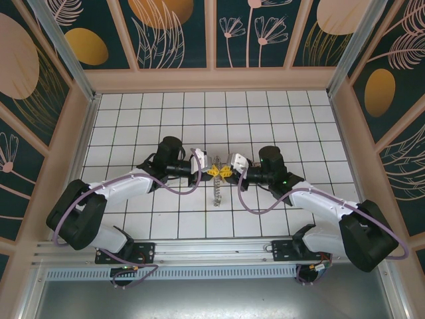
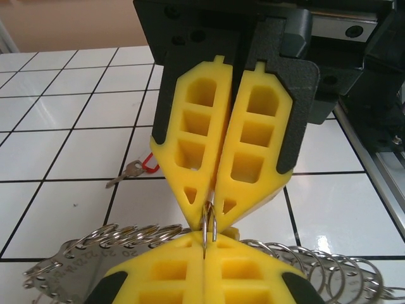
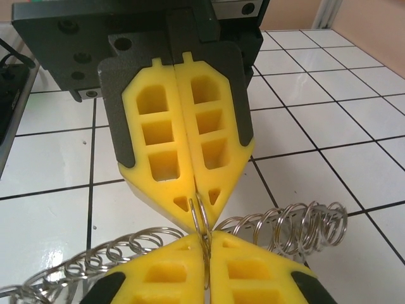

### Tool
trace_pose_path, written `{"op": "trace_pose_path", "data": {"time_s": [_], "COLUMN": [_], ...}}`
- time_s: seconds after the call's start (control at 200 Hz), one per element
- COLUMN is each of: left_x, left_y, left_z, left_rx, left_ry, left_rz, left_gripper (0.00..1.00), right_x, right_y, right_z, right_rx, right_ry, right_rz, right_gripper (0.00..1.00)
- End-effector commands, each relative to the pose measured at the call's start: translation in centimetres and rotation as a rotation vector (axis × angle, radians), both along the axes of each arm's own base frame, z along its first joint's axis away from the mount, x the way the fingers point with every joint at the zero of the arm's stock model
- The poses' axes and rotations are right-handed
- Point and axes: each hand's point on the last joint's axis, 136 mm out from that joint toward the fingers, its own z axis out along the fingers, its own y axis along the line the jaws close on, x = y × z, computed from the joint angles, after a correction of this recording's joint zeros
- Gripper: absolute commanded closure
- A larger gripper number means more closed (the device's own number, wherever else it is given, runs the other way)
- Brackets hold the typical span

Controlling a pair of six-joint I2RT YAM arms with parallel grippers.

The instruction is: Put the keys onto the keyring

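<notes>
Partly legible stamped numbers on keyring [image 2: 66,271]

The left pincer [image 1: 214,171] and right pincer [image 1: 228,171] meet tip-to-tip at the keyring [image 1: 217,191], a key [image 2: 130,170] on the table [image 1: 133,119] nearby.

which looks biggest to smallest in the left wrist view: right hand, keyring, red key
1. right hand: largest, though close to the camera.
2. keyring: partly cut off by the frame edge, so its full size is unsure.
3. red key: smallest, lying farther back.
</notes>
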Motion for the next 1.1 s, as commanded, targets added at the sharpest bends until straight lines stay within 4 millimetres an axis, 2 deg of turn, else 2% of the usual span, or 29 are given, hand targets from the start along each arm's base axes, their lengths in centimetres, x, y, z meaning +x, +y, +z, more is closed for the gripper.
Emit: {"op": "trace_pose_path", "data": {"time_s": [0.0, 0.04, 0.2, 0.365, 0.591, 0.876, 1.096], "left_x": [-0.4, -0.3, 0.6, 1.1, 1.3, 1.4, 1.5], "left_y": [-0.5, -0.5, -0.1, 0.3, 0.2, 0.0, -0.1], "left_z": [1.1, 1.0, 0.2, -0.5, -0.4, 0.3, 0.0], "left_rx": [-0.047, -0.042, 0.024, 0.097, 0.127, 0.124, 0.136], "left_ry": [-0.023, -0.026, -0.041, -0.040, -0.038, -0.044, -0.036], "left_rz": [-0.038, -0.028, 0.023, 0.042, 0.037, 0.019, 0.015], "left_gripper": [1.00, 1.00, 0.85, 0.80, 0.73, 0.72, 0.73], "right_x": [-0.2, 0.0, 0.5, 0.7, 1.0, 1.2, 1.3], "right_y": [0.2, 0.1, -0.1, 0.0, 0.2, 0.6, 0.8], "right_z": [1.5, 1.3, 0.8, 0.6, 0.8, 0.9, 1.1], "right_rx": [0.043, 0.032, -0.023, -0.061, -0.069, -0.071, -0.067], "right_ry": [-0.056, -0.055, -0.047, -0.042, -0.037, -0.036, -0.038], "right_rz": [0.021, 0.012, -0.015, -0.021, -0.025, -0.019, -0.014], "right_gripper": [0.96, 0.99, 1.00, 1.00, 1.00, 1.00, 1.00]}}
